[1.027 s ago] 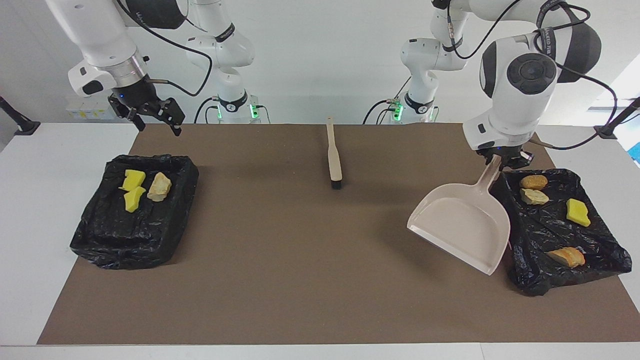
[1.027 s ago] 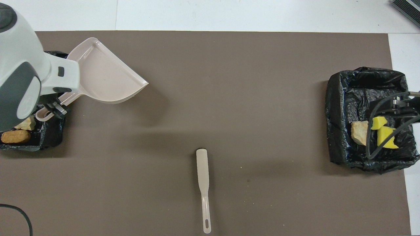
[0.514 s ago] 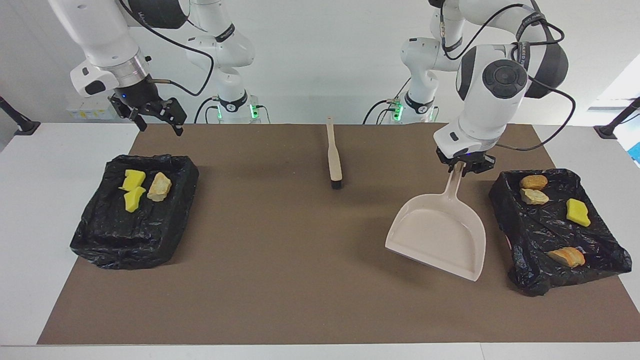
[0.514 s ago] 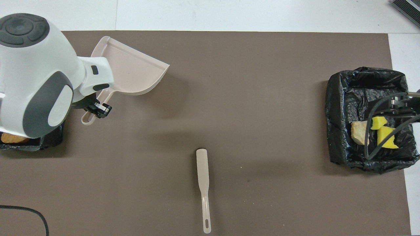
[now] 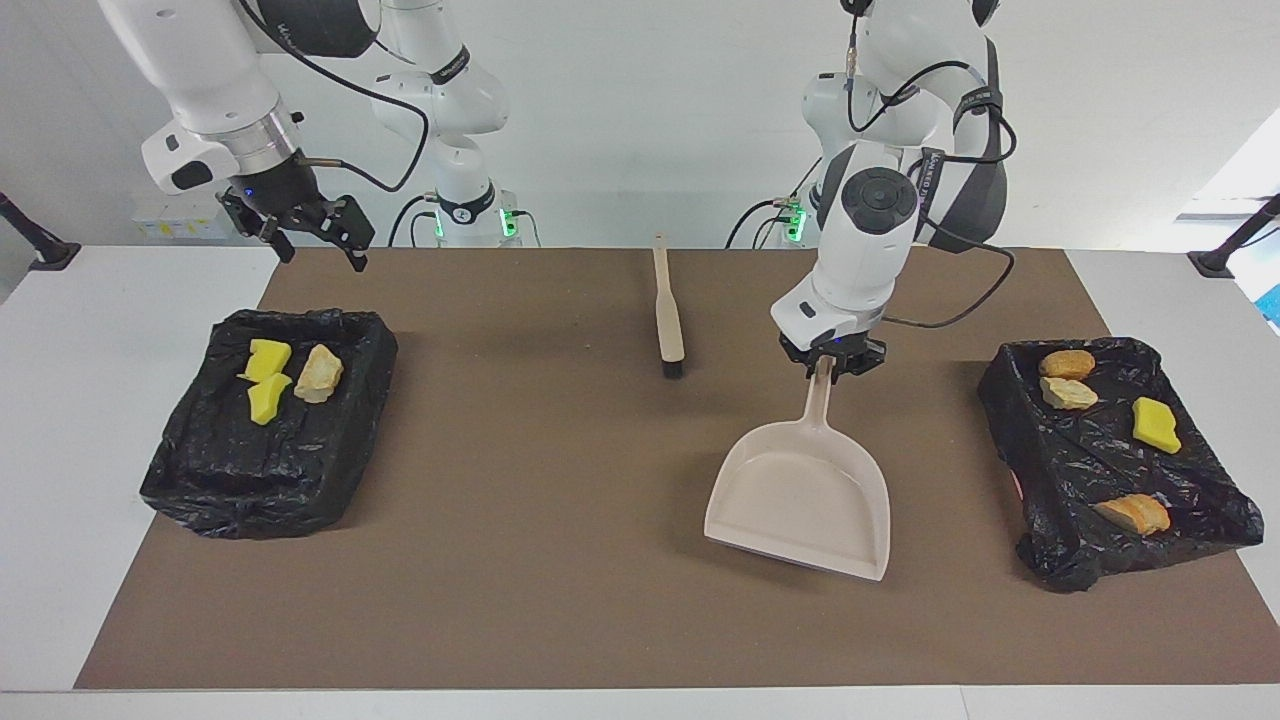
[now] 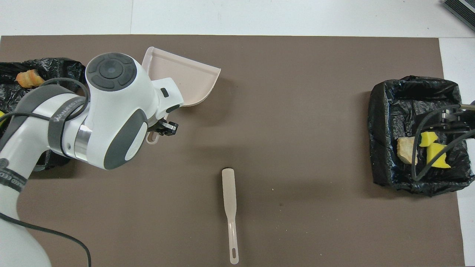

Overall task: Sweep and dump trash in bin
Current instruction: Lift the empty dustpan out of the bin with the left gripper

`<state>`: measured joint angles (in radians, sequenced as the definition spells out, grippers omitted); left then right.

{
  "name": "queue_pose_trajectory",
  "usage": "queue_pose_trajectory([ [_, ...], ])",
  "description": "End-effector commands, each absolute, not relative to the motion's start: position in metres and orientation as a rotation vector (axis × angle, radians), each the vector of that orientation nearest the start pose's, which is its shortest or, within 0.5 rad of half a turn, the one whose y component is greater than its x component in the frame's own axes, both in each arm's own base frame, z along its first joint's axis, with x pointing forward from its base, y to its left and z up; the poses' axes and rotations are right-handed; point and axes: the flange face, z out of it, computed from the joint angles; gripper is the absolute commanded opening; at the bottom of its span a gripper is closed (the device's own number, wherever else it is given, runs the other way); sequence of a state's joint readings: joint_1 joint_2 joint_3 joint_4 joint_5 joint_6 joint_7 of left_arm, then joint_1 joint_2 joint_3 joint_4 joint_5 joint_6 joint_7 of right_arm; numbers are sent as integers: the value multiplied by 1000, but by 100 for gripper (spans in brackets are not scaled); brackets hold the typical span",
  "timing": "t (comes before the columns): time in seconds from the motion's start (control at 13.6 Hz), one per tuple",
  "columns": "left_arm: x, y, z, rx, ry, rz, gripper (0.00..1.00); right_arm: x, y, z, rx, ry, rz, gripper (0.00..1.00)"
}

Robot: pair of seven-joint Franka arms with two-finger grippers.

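My left gripper (image 5: pixel 828 366) is shut on the handle of the empty beige dustpan (image 5: pixel 800 500), holding it low over the mat between the brush and the bin at the left arm's end; both show in the overhead view, gripper (image 6: pixel 162 129) and dustpan (image 6: pixel 185 79). That black-lined bin (image 5: pixel 1080 460) holds trash: a brown lump (image 5: pixel 1067 363), a tan lump (image 5: pixel 1068 394), a yellow sponge (image 5: pixel 1156 424) and an orange bread piece (image 5: pixel 1133 512). The bin at the right arm's end (image 5: pixel 230 450) holds two yellow sponge pieces (image 5: pixel 266 358) and a tan lump (image 5: pixel 319 372). My right gripper (image 5: pixel 318 250) is open and empty above that bin.
The beige brush (image 5: pixel 667 315) lies on the brown mat nearer the robots, mid-table, its handle toward them; it also shows in the overhead view (image 6: pixel 230 200). The brown mat (image 5: pixel 540 560) covers most of the white table.
My left arm has carried the dustpan away from the bin at its end toward the middle of the table and turned it straighter. The right gripper has barely moved.
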<state>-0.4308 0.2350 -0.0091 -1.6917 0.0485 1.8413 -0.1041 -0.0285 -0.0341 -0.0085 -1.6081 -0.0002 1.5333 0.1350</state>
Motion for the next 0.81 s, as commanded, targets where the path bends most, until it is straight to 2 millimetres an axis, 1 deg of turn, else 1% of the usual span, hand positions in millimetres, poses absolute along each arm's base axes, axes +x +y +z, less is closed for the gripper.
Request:
queue_pose_trajectory([
  [0.0,564,-283,443,-3138,299,46,0,536,-20,624,-3110,234,32,100],
  [0.07,562,-297,443,-3156,282,10,0,536,-20,624,-3110,234,32,100],
  [0.15,559,-311,436,-3159,292,8,0,536,-20,624,-3110,234,32,100],
  [0.29,564,-322,432,-3189,243,14,0,536,-21,624,-3110,236,35,100],
  [0.44,557,-335,432,-3189,241,30,0,536,-20,624,-3110,234,32,100],
  [0.51,556,-338,435,-3190,232,31,0,536,-20,624,-3110,234,32,100],
  [0.66,560,-350,439,-3201,185,23,0,536,-21,624,-3110,236,32,100],
  [0.73,564,-358,431,-3204,156,41,0,536,-20,624,-3110,234,32,100],
])
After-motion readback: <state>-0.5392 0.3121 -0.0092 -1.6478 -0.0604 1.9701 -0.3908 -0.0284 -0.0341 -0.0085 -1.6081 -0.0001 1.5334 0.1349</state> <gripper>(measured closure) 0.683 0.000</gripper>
